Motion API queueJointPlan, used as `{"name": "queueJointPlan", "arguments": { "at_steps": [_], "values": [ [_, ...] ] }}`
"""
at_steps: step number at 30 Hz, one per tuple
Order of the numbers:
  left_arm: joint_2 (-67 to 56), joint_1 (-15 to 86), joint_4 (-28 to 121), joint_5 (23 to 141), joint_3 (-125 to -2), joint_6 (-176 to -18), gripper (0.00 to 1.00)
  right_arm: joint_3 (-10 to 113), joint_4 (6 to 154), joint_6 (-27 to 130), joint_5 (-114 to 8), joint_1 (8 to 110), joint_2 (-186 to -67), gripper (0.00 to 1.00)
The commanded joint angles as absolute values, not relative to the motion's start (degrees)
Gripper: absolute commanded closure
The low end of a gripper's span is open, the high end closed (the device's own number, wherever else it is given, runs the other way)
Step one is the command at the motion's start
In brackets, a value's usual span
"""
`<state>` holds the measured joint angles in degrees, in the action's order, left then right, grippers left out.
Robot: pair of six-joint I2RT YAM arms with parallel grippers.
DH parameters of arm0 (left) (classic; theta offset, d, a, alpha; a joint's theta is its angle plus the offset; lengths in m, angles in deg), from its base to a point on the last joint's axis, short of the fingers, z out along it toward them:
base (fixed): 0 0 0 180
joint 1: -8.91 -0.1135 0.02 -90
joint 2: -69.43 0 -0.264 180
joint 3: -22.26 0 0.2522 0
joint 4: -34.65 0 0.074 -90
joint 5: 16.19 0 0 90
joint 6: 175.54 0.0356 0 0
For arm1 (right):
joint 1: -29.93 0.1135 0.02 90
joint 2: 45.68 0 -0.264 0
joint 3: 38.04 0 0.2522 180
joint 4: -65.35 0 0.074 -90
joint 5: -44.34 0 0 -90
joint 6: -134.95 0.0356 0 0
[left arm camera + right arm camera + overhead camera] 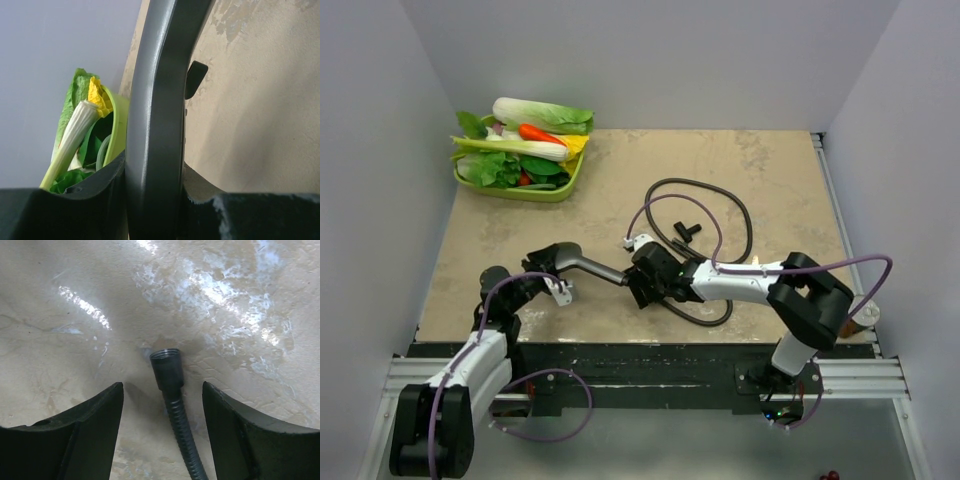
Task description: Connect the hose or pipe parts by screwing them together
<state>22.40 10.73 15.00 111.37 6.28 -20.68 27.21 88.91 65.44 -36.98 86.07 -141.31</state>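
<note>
No legible text, no labels, brands or numbers, none on shower head (570, 260) or hose (180, 430)

The top external camera looks down from high behind the near edge over the whole table (780, 180). The left wrist camera, tight against the shower head (152, 125), faces the vegetable basket (120, 120) that the top view also shows. The right wrist camera looks closely down at the hose nut (166, 365).
</note>
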Motion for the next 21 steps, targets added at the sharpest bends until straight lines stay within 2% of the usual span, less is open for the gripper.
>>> {"name": "queueJointPlan", "arguments": {
  "at_steps": [1, 6, 14, 21],
  "values": [
    [21.4, 10.4, 6.0, 114.6, 6.7, -19.4, 1.00, 24.8, 84.2, 64.4, -30.6, 85.7, -137.3, 0.34],
    [21.0, 10.4, 5.8, 114.9, 7.2, -19.0, 1.00, 20.2, 77.8, 65.1, -30.7, 85.7, -134.6, 0.37],
    [19.7, 10.4, 6.0, 116.6, 6.0, -18.6, 1.00, 19.1, 74.4, 64.1, -32.7, 85.7, -139.8, 0.42],
    [18.6, 10.4, 7.4, 116.3, 4.5, -18.9, 1.00, 15.4, 69.1, 64.1, -34.1, 85.6, -138.7, 0.66]
  ]
}}
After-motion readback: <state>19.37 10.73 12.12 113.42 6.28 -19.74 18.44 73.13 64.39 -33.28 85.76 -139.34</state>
